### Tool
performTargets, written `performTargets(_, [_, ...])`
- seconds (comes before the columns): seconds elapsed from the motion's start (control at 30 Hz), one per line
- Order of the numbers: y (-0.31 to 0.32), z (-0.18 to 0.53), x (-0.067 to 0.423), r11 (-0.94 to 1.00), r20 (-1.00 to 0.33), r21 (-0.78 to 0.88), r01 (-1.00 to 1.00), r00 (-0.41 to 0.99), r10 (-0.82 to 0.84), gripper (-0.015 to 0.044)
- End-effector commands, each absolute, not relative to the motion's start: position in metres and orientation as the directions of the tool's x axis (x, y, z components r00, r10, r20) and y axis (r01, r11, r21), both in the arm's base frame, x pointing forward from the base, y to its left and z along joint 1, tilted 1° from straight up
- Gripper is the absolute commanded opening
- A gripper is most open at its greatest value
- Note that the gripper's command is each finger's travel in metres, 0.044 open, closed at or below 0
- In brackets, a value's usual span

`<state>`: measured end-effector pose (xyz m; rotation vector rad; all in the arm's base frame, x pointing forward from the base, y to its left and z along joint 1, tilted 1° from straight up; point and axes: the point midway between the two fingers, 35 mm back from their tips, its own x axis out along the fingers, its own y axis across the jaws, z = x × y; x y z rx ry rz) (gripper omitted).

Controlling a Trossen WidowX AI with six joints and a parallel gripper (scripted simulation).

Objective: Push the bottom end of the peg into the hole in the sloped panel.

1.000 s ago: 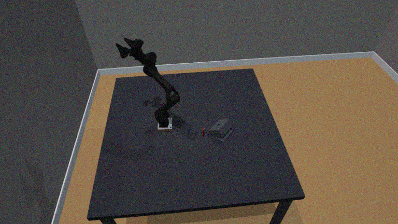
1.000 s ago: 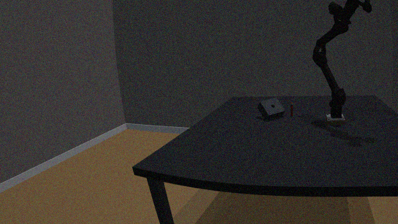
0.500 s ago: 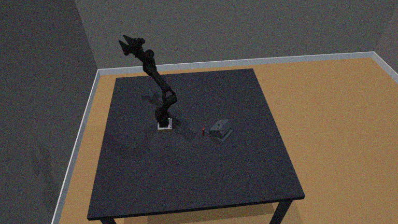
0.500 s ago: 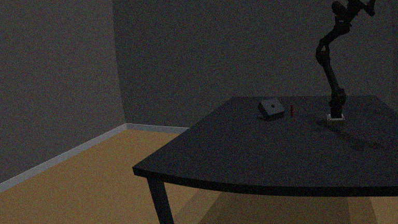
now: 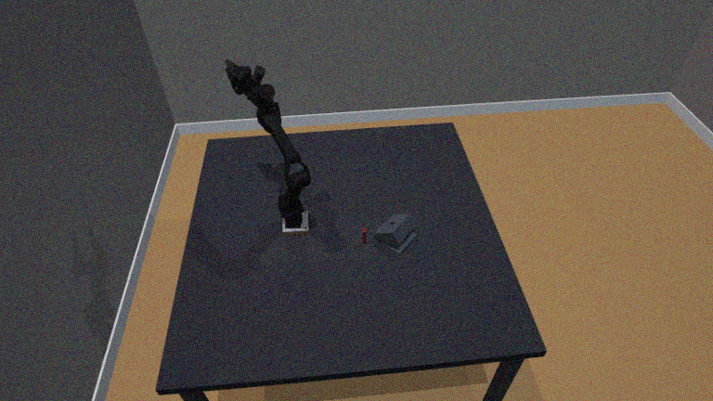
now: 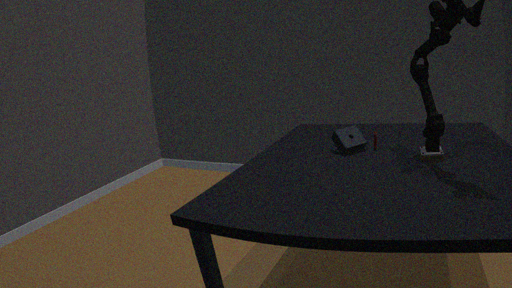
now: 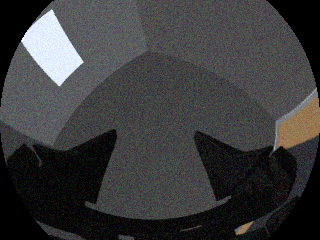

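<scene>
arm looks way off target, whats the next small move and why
Probably swing the arm down toward the red peg. The tool is open and empty, raised high and aimed at the walls, while the peg stands untouched on the table beside the sloped panel.

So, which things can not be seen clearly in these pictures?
- Peg cross-section: too small and grainy in top and exterior views.
- Hole shape and depth: just a dark dot in the exterior view.
- Peg and panel: absent from the wrist view, which faces the walls.
- Gripper fingertips: dark silhouettes only.
</scene>
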<state>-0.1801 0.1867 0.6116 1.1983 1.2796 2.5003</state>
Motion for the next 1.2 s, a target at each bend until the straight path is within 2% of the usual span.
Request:
performTargets(0.0, [0.211, 0.600, -0.177, -0.657, 0.568, 0.737, 0.162, -0.675, 0.471, 0.0440])
performTargets(0.57, [0.284, 0.562, -0.136, -0.618, 0.429, 0.759, -0.203, -0.559, 0.710, 0.0440])
performTargets(0.83, [0.296, 0.556, -0.107, -0.590, 0.412, 0.751, -0.298, -0.487, 0.770, 0.0440])
performTargets(1.17, [0.326, 0.533, -0.072, -0.487, 0.327, 0.739, -0.466, -0.384, 0.864, 0.0440])
